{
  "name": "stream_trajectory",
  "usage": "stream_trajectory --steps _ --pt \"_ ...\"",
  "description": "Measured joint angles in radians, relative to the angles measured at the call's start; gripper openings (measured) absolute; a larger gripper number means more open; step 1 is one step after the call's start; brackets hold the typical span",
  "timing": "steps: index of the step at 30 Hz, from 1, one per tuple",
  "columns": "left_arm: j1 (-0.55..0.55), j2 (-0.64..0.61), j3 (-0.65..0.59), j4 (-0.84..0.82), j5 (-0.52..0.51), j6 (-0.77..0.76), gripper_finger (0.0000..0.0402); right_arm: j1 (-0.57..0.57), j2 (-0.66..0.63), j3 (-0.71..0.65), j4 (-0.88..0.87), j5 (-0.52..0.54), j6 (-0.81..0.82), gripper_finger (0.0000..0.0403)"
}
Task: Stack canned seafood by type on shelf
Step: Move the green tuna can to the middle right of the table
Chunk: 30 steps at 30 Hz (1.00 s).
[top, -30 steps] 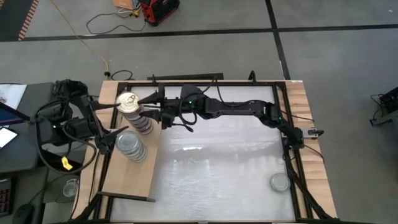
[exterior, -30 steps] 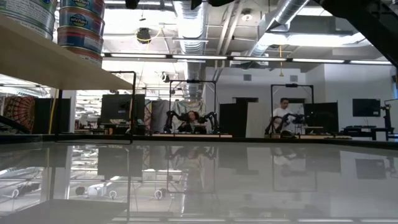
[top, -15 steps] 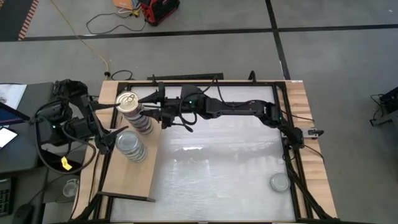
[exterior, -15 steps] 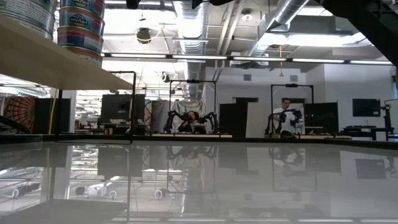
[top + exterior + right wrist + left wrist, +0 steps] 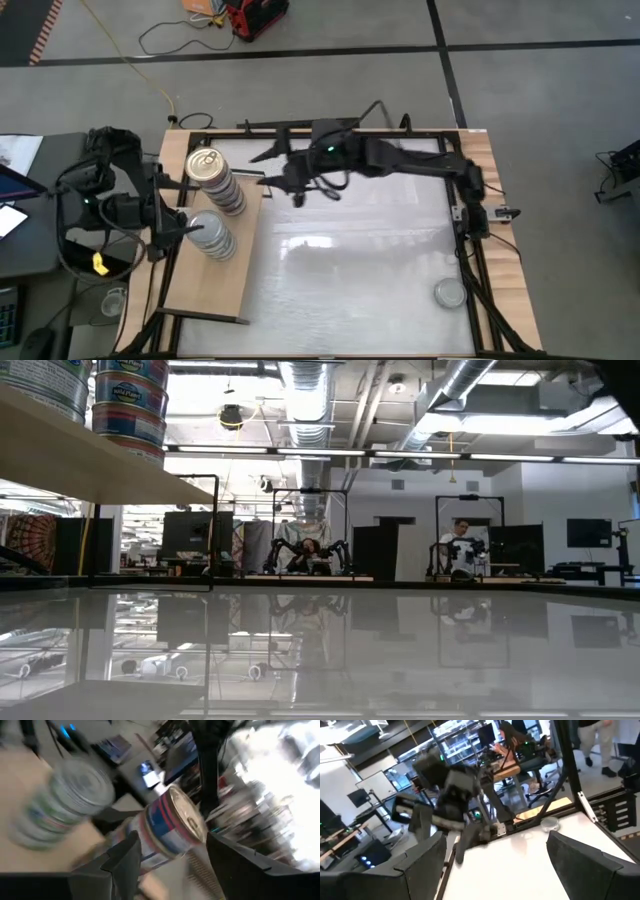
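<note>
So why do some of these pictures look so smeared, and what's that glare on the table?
Right wrist view: the gold-topped stack streaks with motion blur. Left wrist view: the right arm is smeared too. Low view: ceiling lights mirror off the glossy tabletop. High view: sharp, with a pale sheen mid-table.

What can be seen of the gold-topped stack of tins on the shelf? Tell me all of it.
The gold-topped stack is an upright column of flat round tins on the shelf, near its far end. The top tin has a gold pull-tab lid; the sides carry red, white and blue labels. A shorter silver-topped stack stands beside it. No claw touches it.
</note>
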<state>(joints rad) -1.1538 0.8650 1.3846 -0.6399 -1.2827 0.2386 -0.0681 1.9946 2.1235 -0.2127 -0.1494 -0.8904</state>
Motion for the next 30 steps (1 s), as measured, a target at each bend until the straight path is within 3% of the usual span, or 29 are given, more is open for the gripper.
stream_trajectory --steps 5,9,13,16,20,23,27,30 --pt "0.073 0.037 -0.003 0.002 0.015 -0.068 0.0332 0.003 -0.095 0.000 -0.328 -0.007 0.356 0.0260" --pt "0.149 0.068 -0.064 0.070 0.156 -0.058 0.0332 0.023 -0.149 -0.060 -0.508 -0.008 0.592 0.0260" --pt "0.206 0.080 -0.200 0.220 0.311 -0.025 0.0332 0.085 -0.233 -0.236 -0.524 -0.008 0.743 0.0260" --pt "0.226 0.062 -0.300 0.368 0.429 0.008 0.0332 0.132 -0.320 -0.419 -0.411 -0.006 0.802 0.0254" --pt "0.225 0.021 -0.401 0.478 0.713 0.015 0.0332 0.175 -0.488 -0.668 -0.175 -0.006 0.859 0.0237" --pt "0.225 0.019 -0.469 0.564 0.847 0.034 0.0332 0.204 -0.587 -0.848 -0.006 -0.005 0.891 0.0227" --pt "0.226 0.020 -0.549 0.674 0.867 0.069 0.0332 0.269 -0.663 -1.090 0.274 -0.001 0.894 0.0222" --pt "0.225 0.020 -0.615 0.768 0.821 0.092 0.0332 0.323 -0.667 -1.245 0.547 0.012 0.860 0.0218"
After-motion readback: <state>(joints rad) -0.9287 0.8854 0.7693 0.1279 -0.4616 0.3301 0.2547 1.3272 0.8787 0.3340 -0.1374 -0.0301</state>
